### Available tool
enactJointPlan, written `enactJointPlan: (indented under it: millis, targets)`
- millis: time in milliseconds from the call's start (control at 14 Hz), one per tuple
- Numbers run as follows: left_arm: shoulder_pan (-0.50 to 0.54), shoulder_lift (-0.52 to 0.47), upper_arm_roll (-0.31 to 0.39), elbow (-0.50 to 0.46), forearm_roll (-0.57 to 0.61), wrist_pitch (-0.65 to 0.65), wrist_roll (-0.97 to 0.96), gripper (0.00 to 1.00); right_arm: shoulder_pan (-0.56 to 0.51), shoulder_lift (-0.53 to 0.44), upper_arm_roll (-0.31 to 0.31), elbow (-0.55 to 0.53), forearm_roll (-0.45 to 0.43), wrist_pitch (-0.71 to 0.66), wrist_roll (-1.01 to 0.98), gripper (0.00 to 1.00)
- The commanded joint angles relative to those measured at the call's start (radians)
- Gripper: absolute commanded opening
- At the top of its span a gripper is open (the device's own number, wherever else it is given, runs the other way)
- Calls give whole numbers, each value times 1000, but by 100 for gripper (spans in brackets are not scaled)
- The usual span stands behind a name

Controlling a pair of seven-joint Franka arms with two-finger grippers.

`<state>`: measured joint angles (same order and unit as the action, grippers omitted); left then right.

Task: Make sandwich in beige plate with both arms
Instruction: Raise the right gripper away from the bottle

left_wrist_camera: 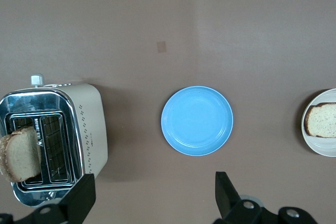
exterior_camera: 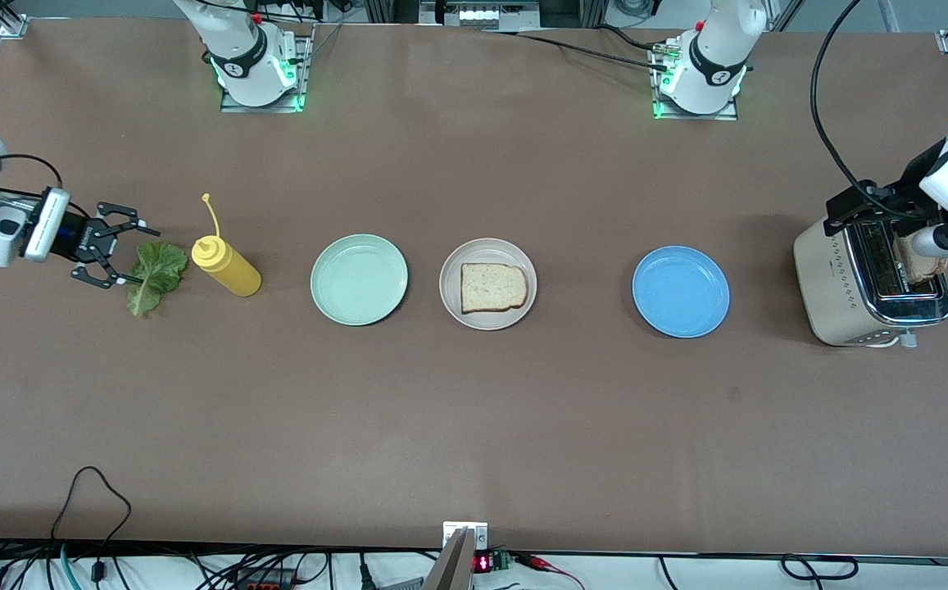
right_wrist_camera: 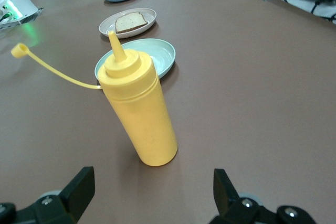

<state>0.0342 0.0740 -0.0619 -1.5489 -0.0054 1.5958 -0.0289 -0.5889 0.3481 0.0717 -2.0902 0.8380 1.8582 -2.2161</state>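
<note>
At the right arm's end of the table, the right gripper (exterior_camera: 109, 256) is moving through the air with its fingers spread and holding nothing, its tips still clear of the lettuce leaf (exterior_camera: 156, 274), which lies flat on the table (exterior_camera: 474, 426). Beside the leaf stands a yellow squeeze bottle (exterior_camera: 226, 265) with its cap hanging off on a strap, then a mint-green plate (exterior_camera: 359, 279), bare. Next along is the beige plate (exterior_camera: 487, 283), already carrying one bread slice (exterior_camera: 492, 288). A blue plate (exterior_camera: 681, 292) follows, then the toaster (exterior_camera: 871, 283) at the left arm's end, with a second slice (left_wrist_camera: 21, 153) standing up out of one slot. The left gripper (left_wrist_camera: 152, 198) is over the toaster, fingers apart and around nothing in the left wrist view. The step in hand looks like fetching the fillings: the right gripper would need to close on the leaf, the left to come down onto the toasted slice. The leaf is out of the right wrist view, and the left arm hides part of the toaster.
</note>
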Motion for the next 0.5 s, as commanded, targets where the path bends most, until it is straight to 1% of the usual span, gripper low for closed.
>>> enactJointPlan:
  millis: [0, 214, 356, 427]
  targets:
    - [9, -20, -9, -20, 15, 4, 6, 100, -3, -52, 3, -11, -62, 13, 187, 100]
    - [9, -20, -9, -20, 15, 6, 6, 100, 7, -77, 5, 4, -74, 59, 379, 100]
    - [10, -19, -9, -20, 15, 18, 6, 100, 15, -80, 5, 44, -103, 59, 536, 100]
    - [10, -19, -9, -20, 15, 18, 6, 100, 29, -83, 7, 67, -132, 58, 637, 100]
